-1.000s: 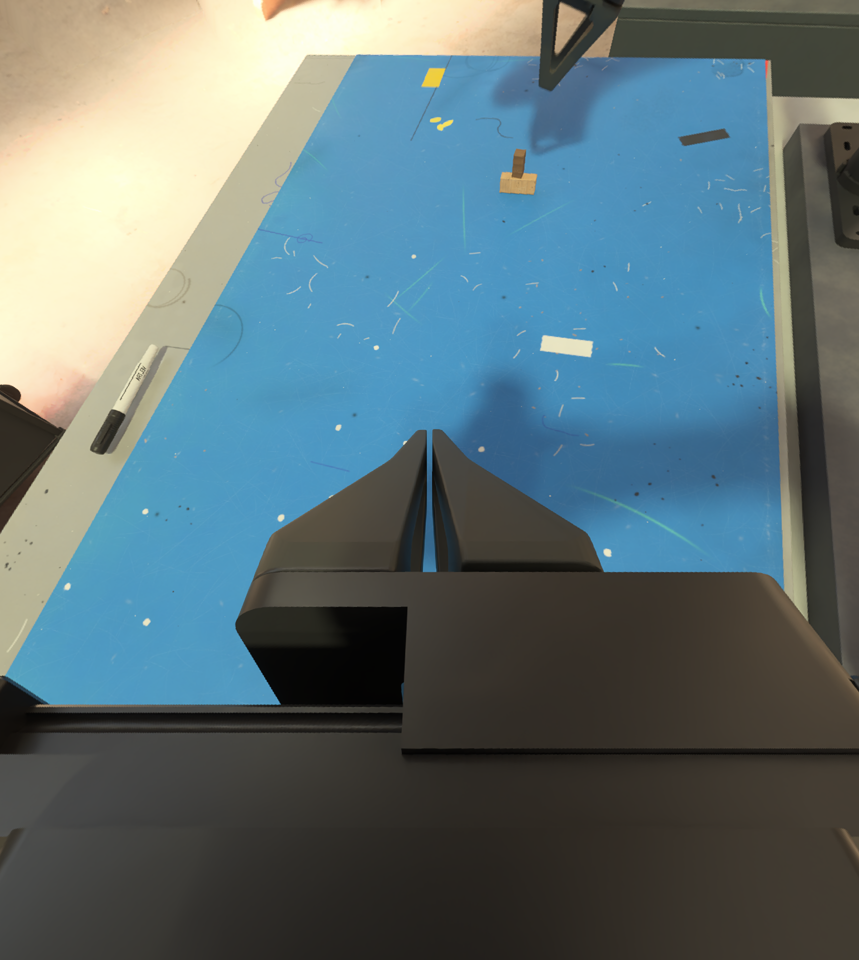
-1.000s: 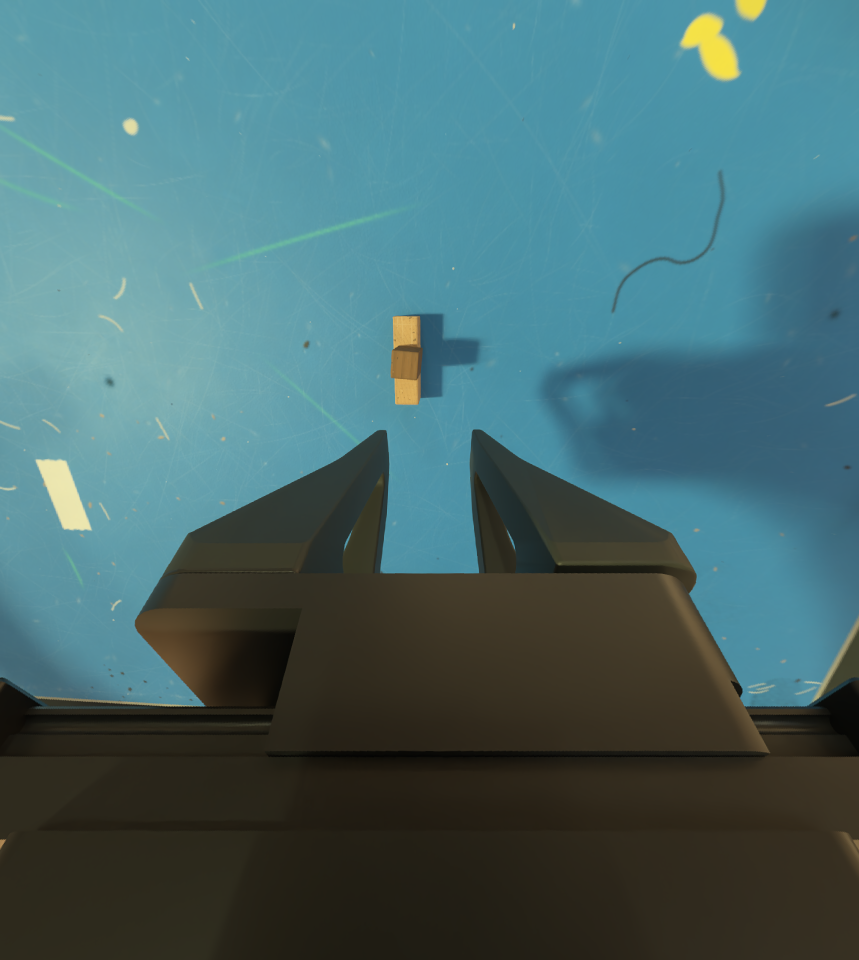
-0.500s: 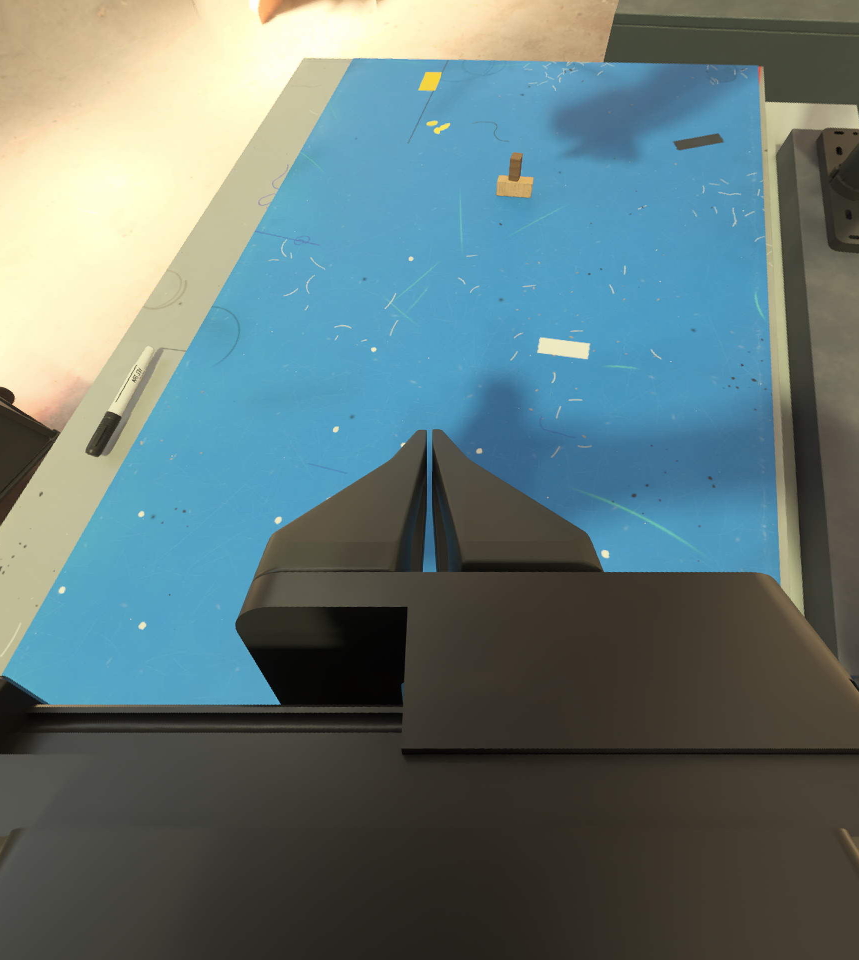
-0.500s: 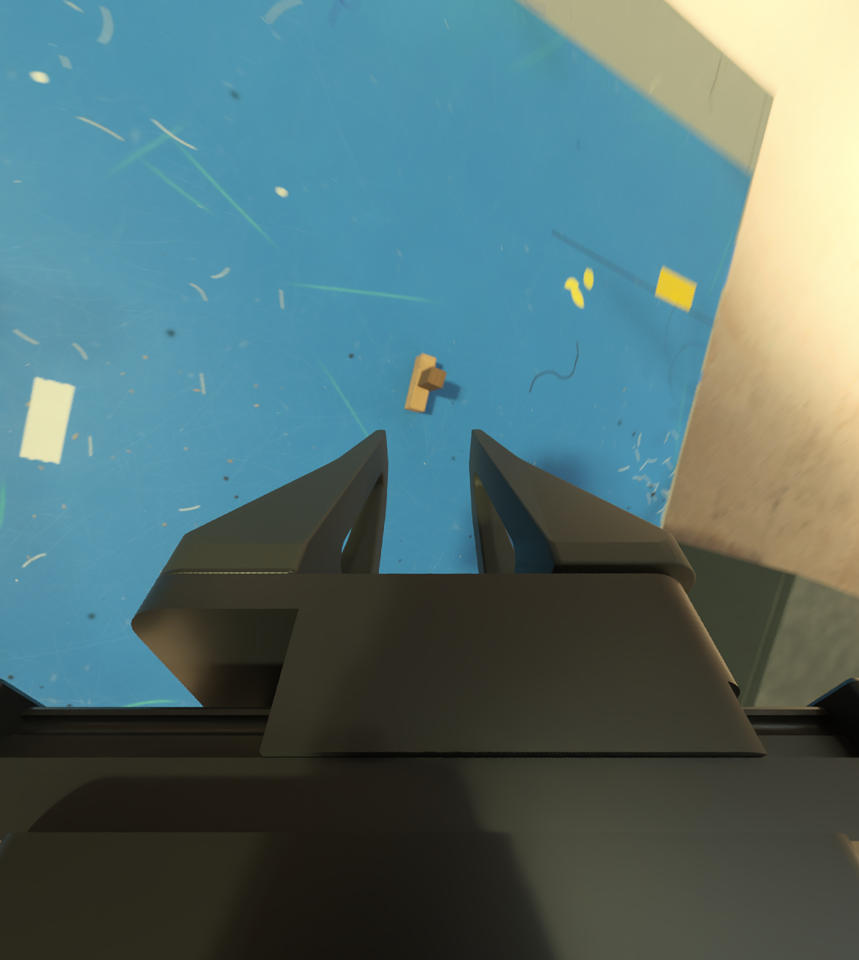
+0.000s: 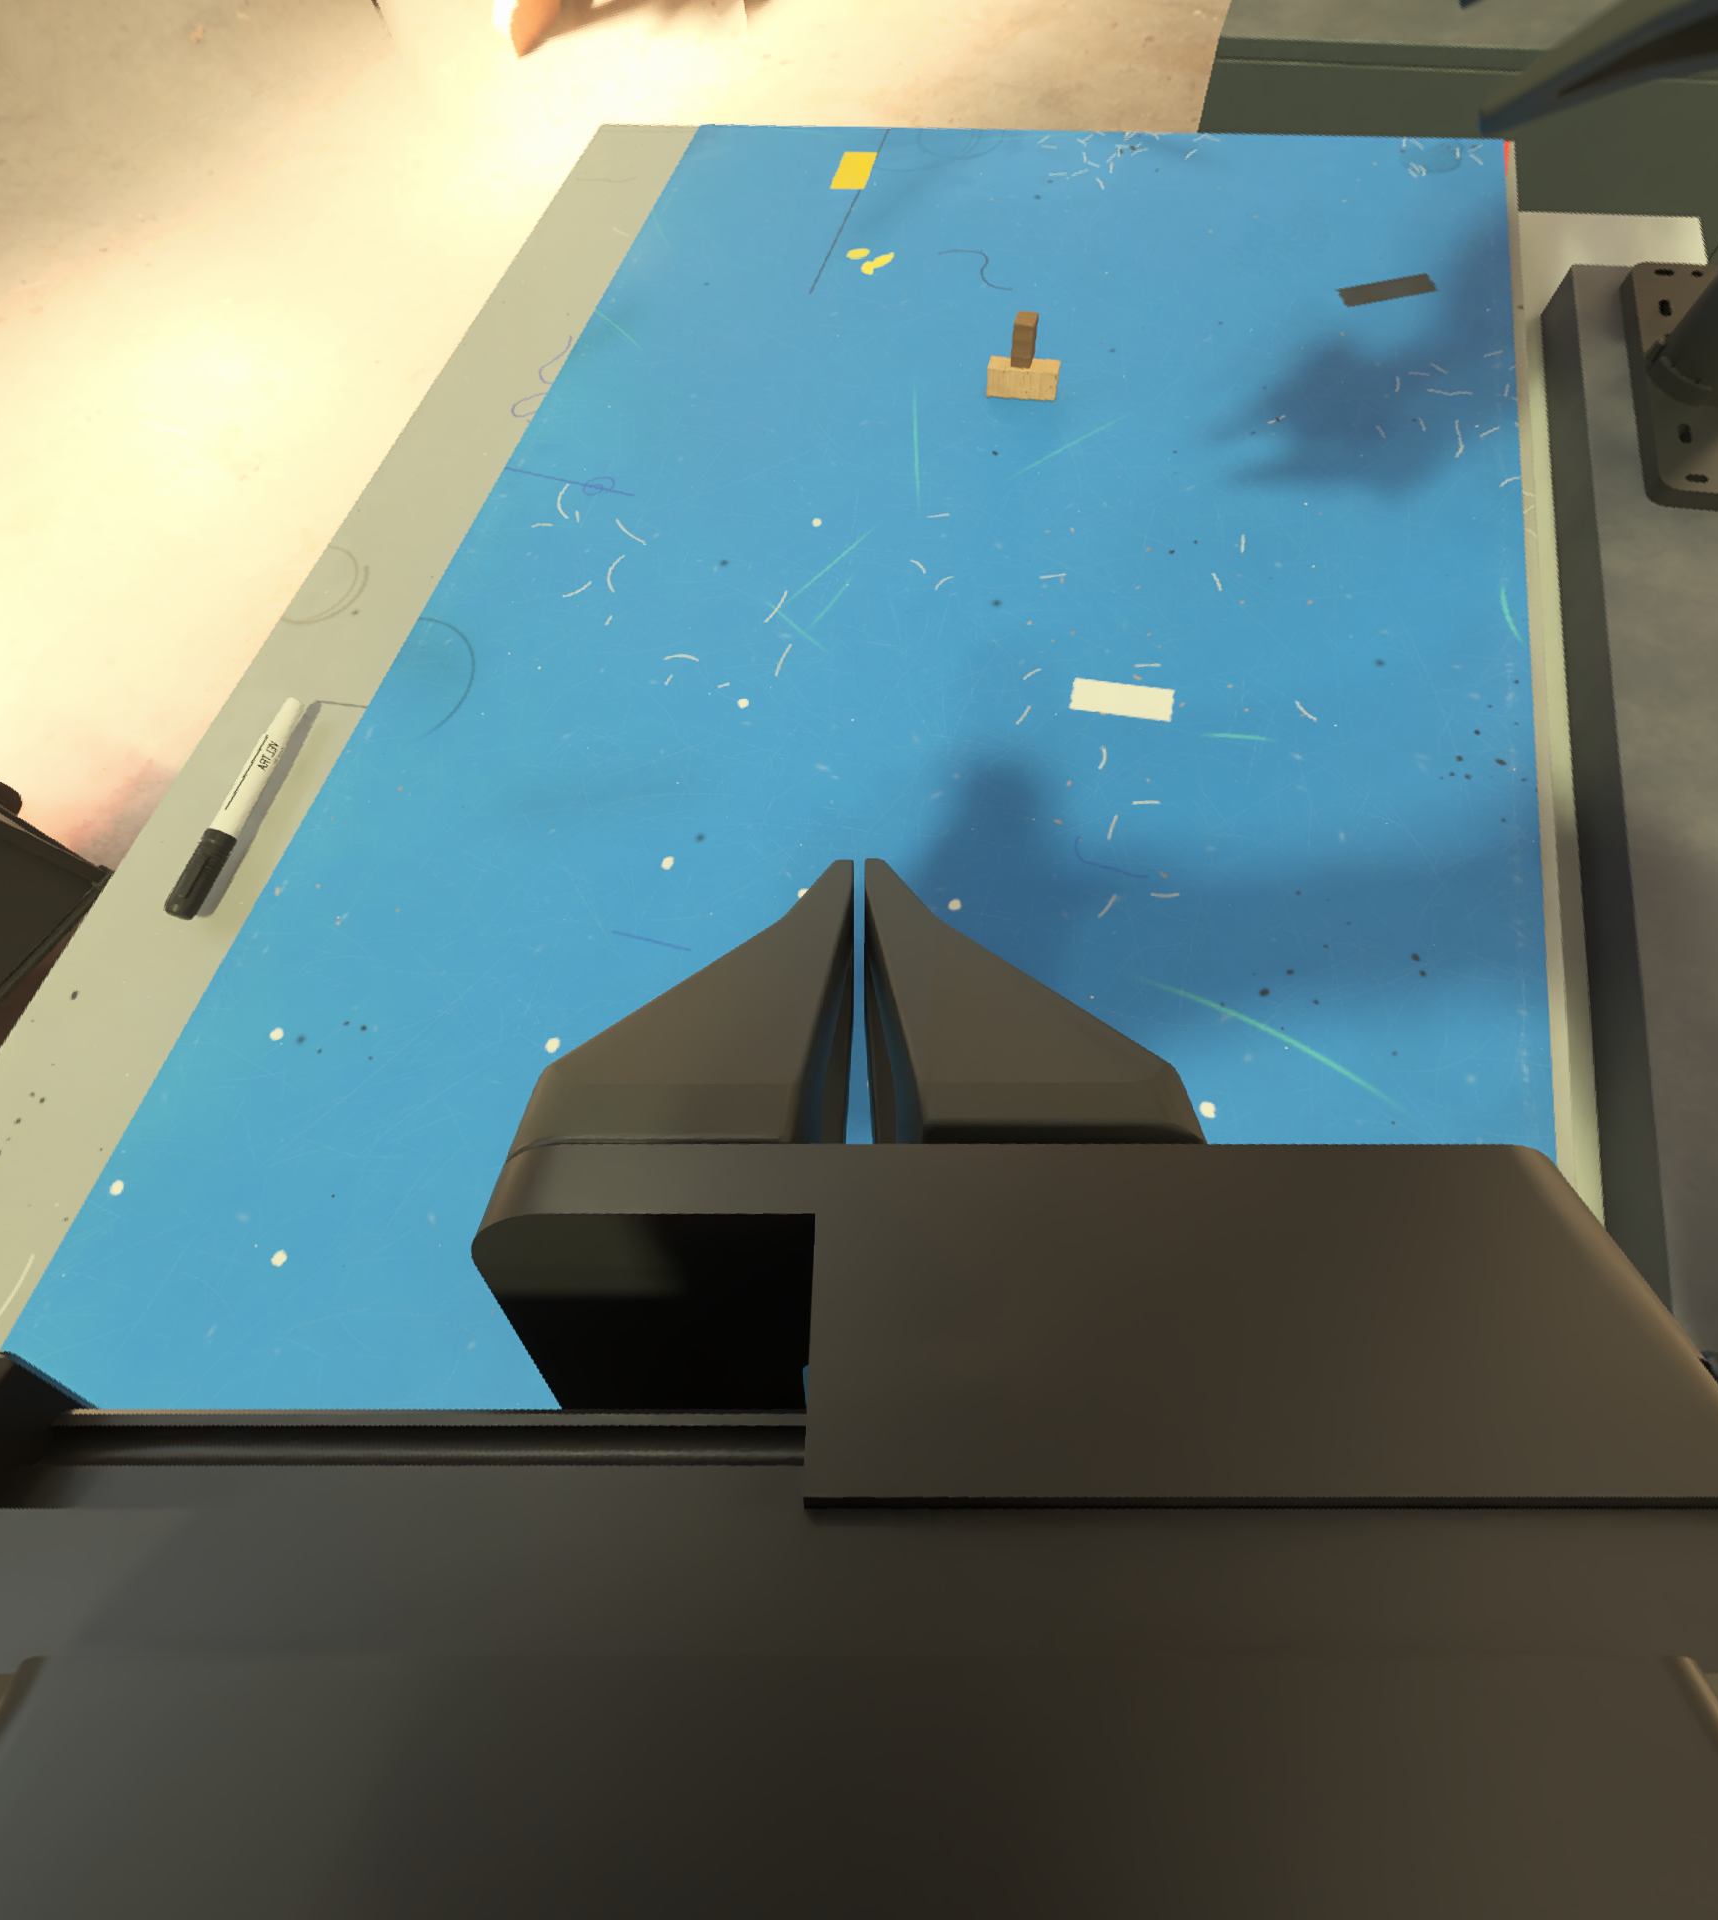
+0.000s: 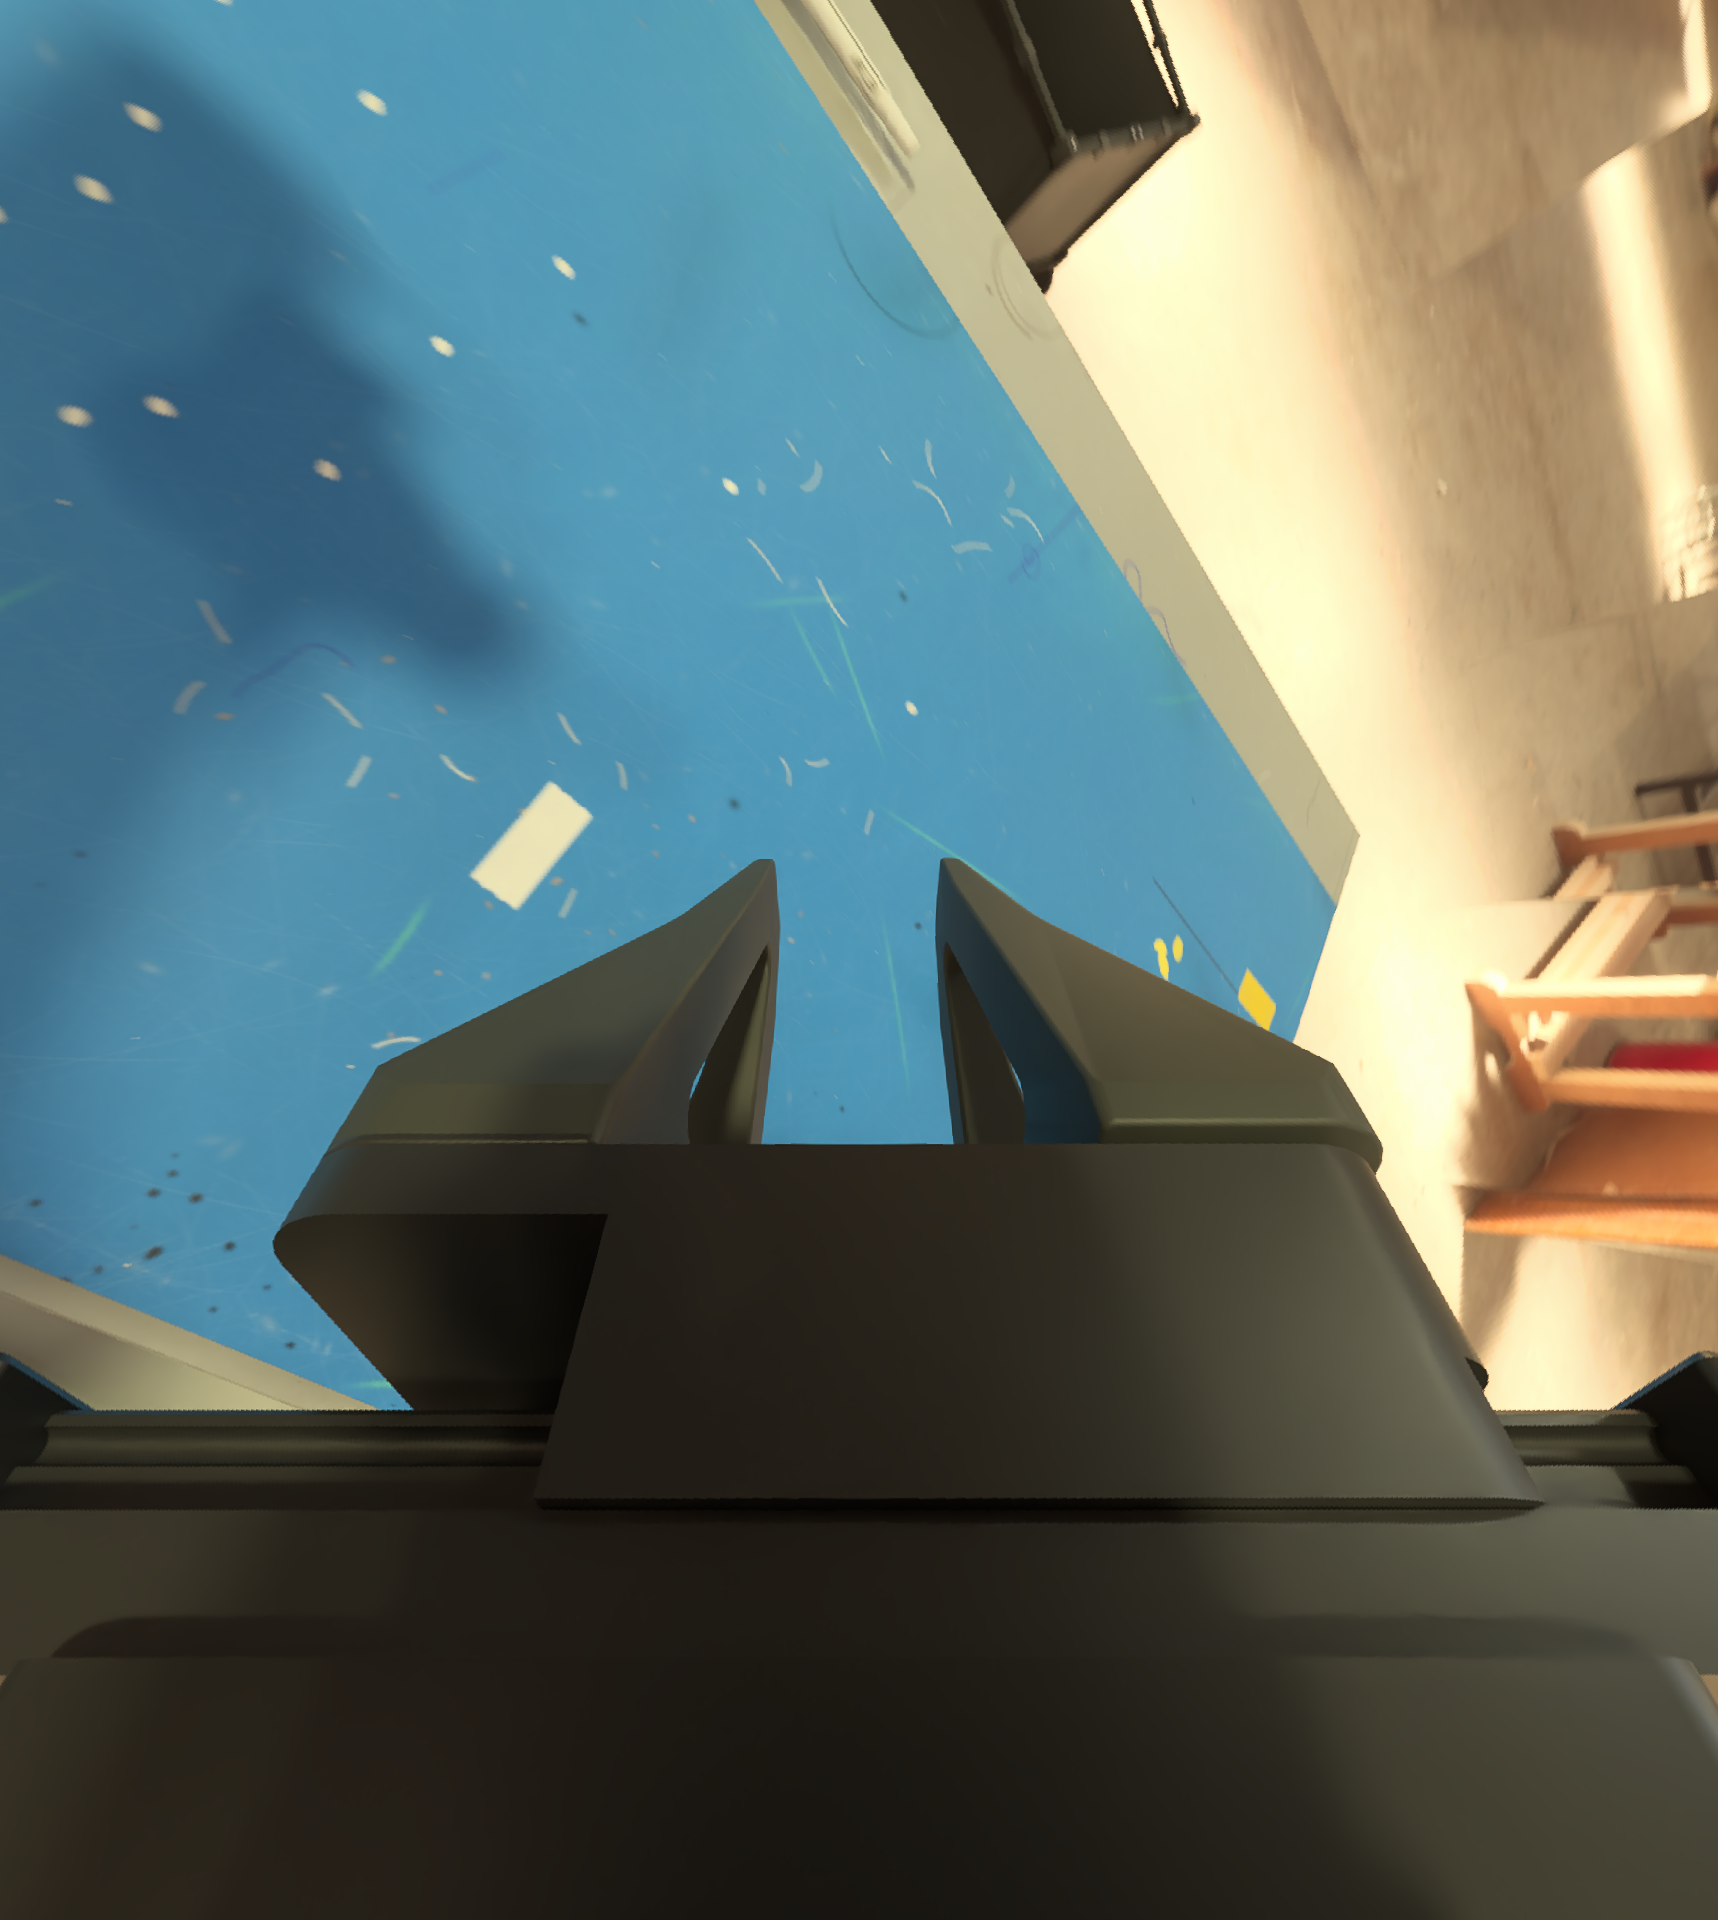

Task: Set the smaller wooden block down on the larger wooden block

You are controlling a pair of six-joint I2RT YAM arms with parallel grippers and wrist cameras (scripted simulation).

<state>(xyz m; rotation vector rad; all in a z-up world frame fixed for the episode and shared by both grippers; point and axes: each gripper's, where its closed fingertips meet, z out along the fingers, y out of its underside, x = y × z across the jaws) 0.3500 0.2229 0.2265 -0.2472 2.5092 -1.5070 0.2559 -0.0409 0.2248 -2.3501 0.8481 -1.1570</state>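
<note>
Swinging my right gripper [image 6: 856, 883] away toward the mat's [image 5: 626, 831] side edge, I lose the blocks from its view; its jaws stay apart, empty. Near the far edge, the small block [image 5: 1024, 340] stands upright on the large block [image 5: 1021, 378]. My left gripper [image 5: 858, 883] stays closed. I judge the task done.

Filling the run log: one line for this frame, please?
smaller wooden block: upright on larger wooden block | left tool: shut, empty | right tool: open, empty, blocks out of its view
</note>
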